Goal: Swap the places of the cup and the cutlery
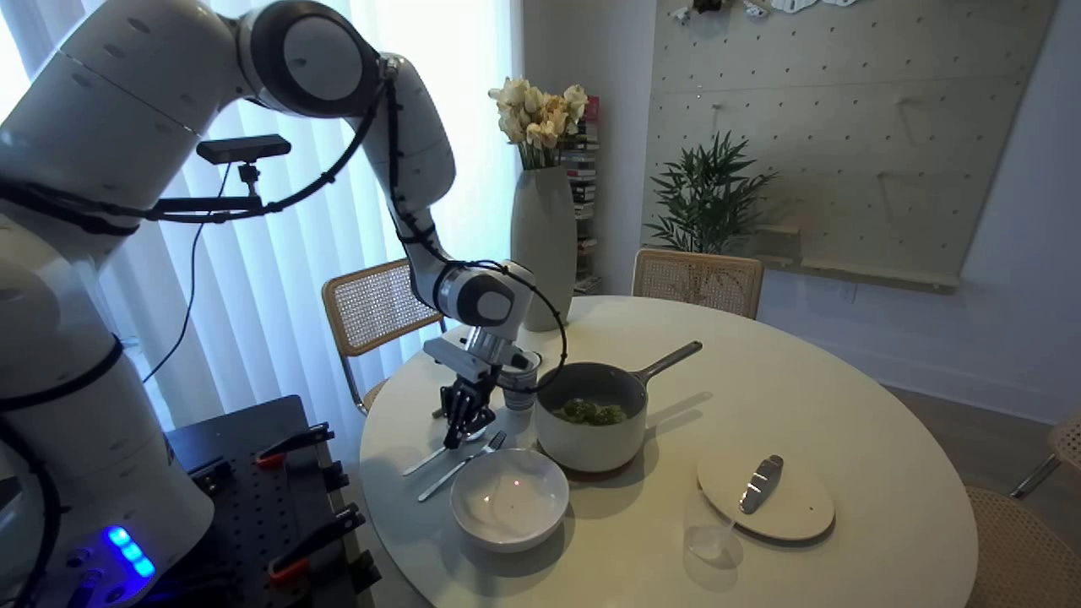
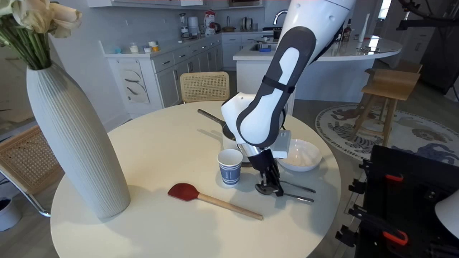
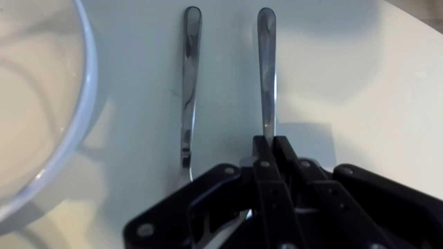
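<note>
Plainly, we have the claw (image 3: 270, 142) pinching the spoon (image 3: 267, 69) at the slim neck of its handle, one black finger on each side, as the wrist view lets us see. In that view the spoon's long axis runs nearly straight up and down: the rounded handle end lies near the top, and the head disappears beneath the fingers. To its left we find the fork (image 3: 190, 79), roughly parallel, its handle end also near the top; its tines are hidden there. Farther left we see the curved rim of the white bowl (image 3: 90, 79), apart from the fork.

In an exterior view the fork's tines point up and to the right, toward the pot (image 1: 591, 437), while both handle ends aim down and to the left, toward the edge of the surface (image 1: 760, 380). We cannot tell whether the spoon touches the surface or is slightly raised.

Near the pot, the cup (image 2: 230, 172) stands upright, its long axis vertical and its mouth facing up. In an exterior view the spoon's head, partly covered by the claw, points left, roughly toward the foot of the cup, with a gap between them. We also notice the red-headed spatula (image 2: 218, 202) near the cup, its wooden handle slanting down to the right.
</note>
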